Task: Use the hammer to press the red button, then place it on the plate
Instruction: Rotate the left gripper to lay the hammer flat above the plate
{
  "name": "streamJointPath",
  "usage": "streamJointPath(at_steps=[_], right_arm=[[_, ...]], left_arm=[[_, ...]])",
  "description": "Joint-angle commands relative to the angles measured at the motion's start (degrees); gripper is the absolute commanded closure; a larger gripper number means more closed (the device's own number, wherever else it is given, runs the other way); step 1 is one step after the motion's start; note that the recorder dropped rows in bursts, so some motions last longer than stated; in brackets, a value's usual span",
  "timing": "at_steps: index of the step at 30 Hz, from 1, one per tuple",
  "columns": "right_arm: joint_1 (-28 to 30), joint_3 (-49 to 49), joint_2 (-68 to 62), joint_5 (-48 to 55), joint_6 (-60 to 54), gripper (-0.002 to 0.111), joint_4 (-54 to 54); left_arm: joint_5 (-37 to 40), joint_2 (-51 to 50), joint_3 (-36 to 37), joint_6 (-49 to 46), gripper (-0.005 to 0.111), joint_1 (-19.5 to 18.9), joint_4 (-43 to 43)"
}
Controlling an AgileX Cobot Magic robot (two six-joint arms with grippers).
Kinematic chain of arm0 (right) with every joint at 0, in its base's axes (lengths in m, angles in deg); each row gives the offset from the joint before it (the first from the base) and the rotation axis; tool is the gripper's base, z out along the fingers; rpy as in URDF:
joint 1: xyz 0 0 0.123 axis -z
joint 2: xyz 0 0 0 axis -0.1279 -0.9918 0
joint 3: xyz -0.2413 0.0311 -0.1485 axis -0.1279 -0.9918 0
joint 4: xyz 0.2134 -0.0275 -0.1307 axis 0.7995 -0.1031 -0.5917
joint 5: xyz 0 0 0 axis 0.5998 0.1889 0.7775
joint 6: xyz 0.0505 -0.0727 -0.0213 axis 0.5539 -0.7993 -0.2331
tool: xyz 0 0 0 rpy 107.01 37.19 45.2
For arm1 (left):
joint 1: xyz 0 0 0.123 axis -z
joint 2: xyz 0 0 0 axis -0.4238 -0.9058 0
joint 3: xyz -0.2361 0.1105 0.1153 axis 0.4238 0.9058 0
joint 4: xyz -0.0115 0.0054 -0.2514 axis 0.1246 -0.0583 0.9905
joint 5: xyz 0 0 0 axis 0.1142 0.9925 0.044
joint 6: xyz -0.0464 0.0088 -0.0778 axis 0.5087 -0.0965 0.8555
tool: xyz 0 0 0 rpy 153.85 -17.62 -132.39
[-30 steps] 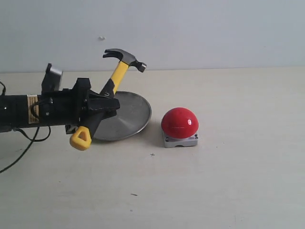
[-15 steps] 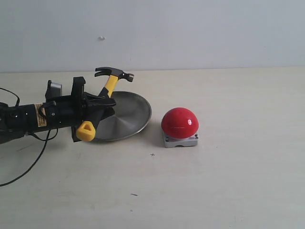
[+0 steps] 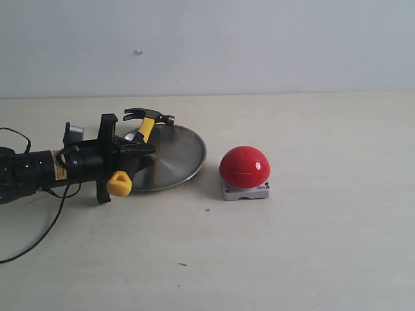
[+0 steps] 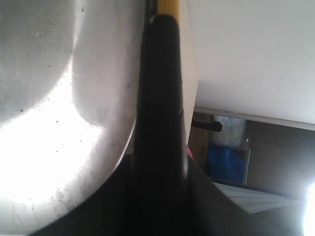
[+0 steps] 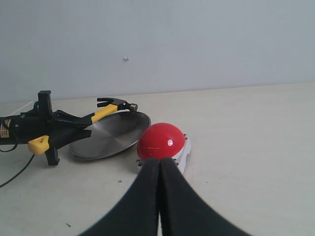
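Note:
My left gripper (image 3: 134, 154) lies low over the left edge of the silver plate (image 3: 176, 153), shut on the hammer (image 3: 146, 129) at the black part of its handle. The dark head hangs over the plate's far rim, and the yellow loop sticks out toward the front left. In the left wrist view the black handle (image 4: 160, 98) runs straight out between the jaws, with the plate (image 4: 54, 88) close beside it. The red button (image 3: 244, 166) sits to the right of the plate, untouched. My right gripper (image 5: 160, 164) is shut and empty, well away from the red button (image 5: 161, 141).
A black cable (image 3: 37, 233) trails over the table from the left arm (image 3: 39, 167). A pale wall stands behind the table. The right wrist view also shows the plate (image 5: 115, 133) and the hammer (image 5: 105, 112) to the button's left.
My left gripper has come down and back to the left with the hammer. The handle now lies flatter and the head has dropped to just above the plate's far rim.

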Motion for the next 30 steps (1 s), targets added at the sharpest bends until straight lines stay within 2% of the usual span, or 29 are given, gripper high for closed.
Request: streamJointPath(at_steps=[1, 11, 21, 25, 30], right_arm=[[-0.06, -0.27, 0.23, -0.38, -0.15, 0.108, -0.07], [-0.06, -0.27, 0.23, -0.38, -0.15, 0.108, -0.07], [-0.06, -0.27, 0.23, -0.38, -0.15, 0.108, -0.07], [-0.06, -0.27, 0.23, -0.38, -0.15, 0.108, -0.07], [-0.06, -0.27, 0.23, -0.38, -0.15, 0.108, -0.07]], left_arm=[[-2.77, 0.39, -0.53, -1.15, 0.107, -0.09, 1.09], [-6.87, 0.39, -0.53, -1.06, 0.107, 0.36, 0.64], [-6.76, 0.39, -0.67, -1.06, 0.107, 0.36, -0.22], [-6.67, -0.08, -3.06, 0.18, 0.107, 0.36, -4.76], [-6.67, -1.22, -3.86, 1.28, 0.107, 0.87, -4.91]])
